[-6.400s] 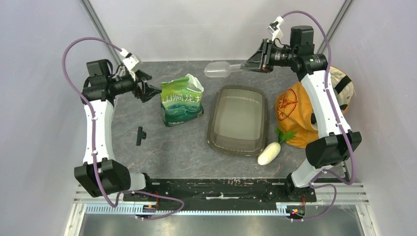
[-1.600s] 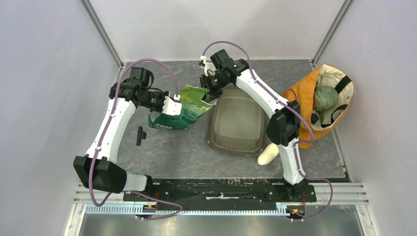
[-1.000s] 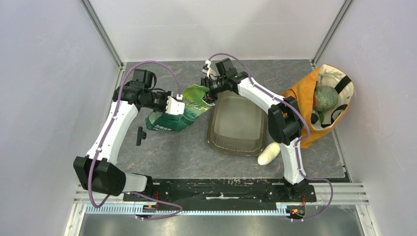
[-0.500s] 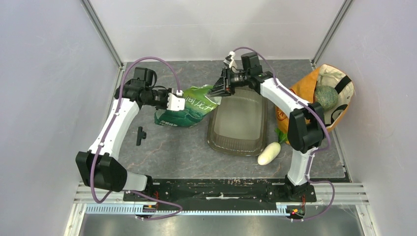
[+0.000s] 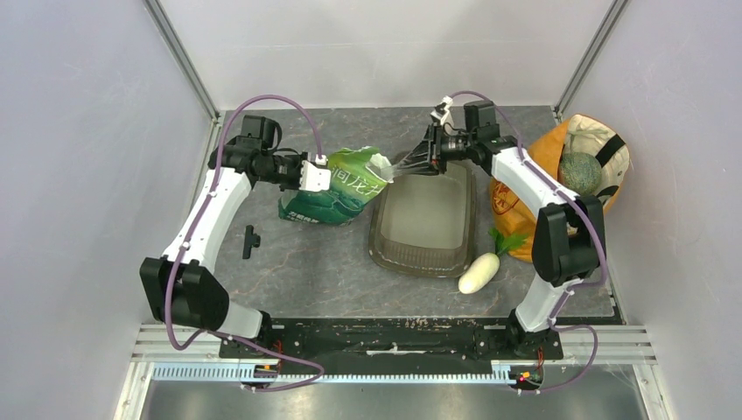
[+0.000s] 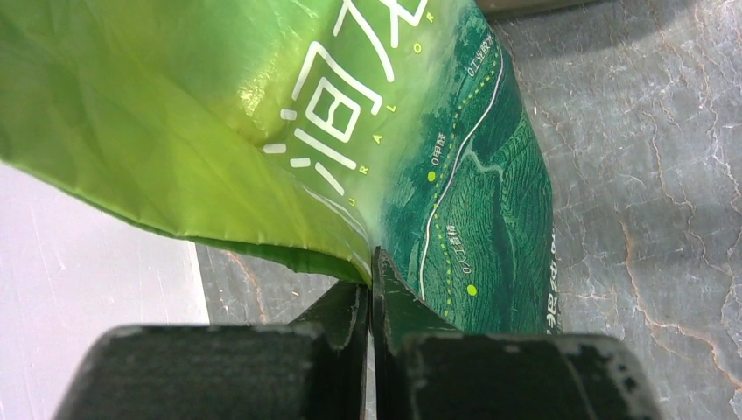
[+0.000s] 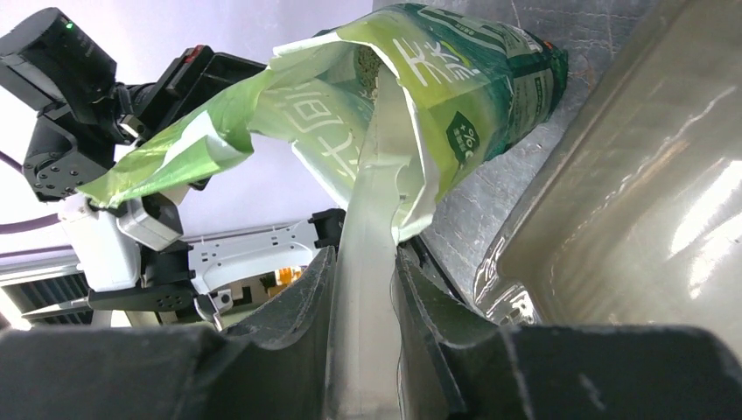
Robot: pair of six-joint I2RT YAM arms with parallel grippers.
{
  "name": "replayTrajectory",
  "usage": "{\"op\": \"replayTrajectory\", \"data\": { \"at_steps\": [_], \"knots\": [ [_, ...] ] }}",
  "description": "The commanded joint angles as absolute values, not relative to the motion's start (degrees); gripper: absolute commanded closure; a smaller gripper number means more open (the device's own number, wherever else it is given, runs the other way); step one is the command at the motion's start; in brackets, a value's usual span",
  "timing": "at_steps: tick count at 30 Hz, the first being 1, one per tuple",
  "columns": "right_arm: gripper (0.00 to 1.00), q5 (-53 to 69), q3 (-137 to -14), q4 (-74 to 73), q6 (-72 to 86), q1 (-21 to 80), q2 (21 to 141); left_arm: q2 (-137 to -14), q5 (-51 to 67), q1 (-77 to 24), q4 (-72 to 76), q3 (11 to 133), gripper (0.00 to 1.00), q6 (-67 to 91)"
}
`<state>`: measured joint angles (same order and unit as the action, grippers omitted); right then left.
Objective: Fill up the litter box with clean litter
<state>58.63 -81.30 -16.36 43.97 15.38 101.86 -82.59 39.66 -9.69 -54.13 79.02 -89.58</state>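
the litter box (image 5: 422,265) sits flat in the middle of the tabletop (image 5: 315,262), its long side running near to far. just left of it the green bag (image 5: 337,194) leans over, its bottom on the tabletop and its open mouth raised and turned right toward the box's far left corner.

the left hand (image 5: 312,175) is at the bag's upper left edge. in the left wrist view its fingers (image 6: 341,315) are pressed almost together, with a fold of the green film pinched between them.

the right hand (image 5: 418,161) hovers over the far end of the litter box, pointing left. its fingers (image 7: 297,306) are narrow and clamped on the handle of a clear plastic scoop (image 5: 395,164). the scoop's front end is inside the bag's mouth, with the torn lip of the film draped around it. the clean litter cannot be made out in the bag or on the scoop.

a white oval vegetable (image 5: 479,273) lies just beside the box's near right corner. an orange-and-cream fabric bag (image 5: 525,188) stands at the right edge of the tabletop with a round green fruit (image 5: 582,173) in it. a small black piece (image 5: 252,241) lies on the left, well apart from the green bag.
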Motion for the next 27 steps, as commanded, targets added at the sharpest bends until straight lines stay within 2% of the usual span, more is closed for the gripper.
{"op": "replayTrajectory", "data": {
  "at_steps": [1, 17, 27],
  "knots": [
    [1.00, 61.5, -79.1, -14.1, 44.4, 12.8, 96.6, -83.1, 43.1, -9.6, -51.3, 81.7, 0.98, -90.3],
    [1.00, 64.4, -74.0, -8.6, 49.4, 6.9, 92.1, -85.1, 43.9, -9.6, -48.6, 81.5, 0.98, -90.7],
    [1.00, 65.9, -67.3, 6.8, 60.1, 5.5, 90.2, -85.3, 44.0, -9.6, -47.9, 81.7, 0.98, -90.1]
  ]
}}
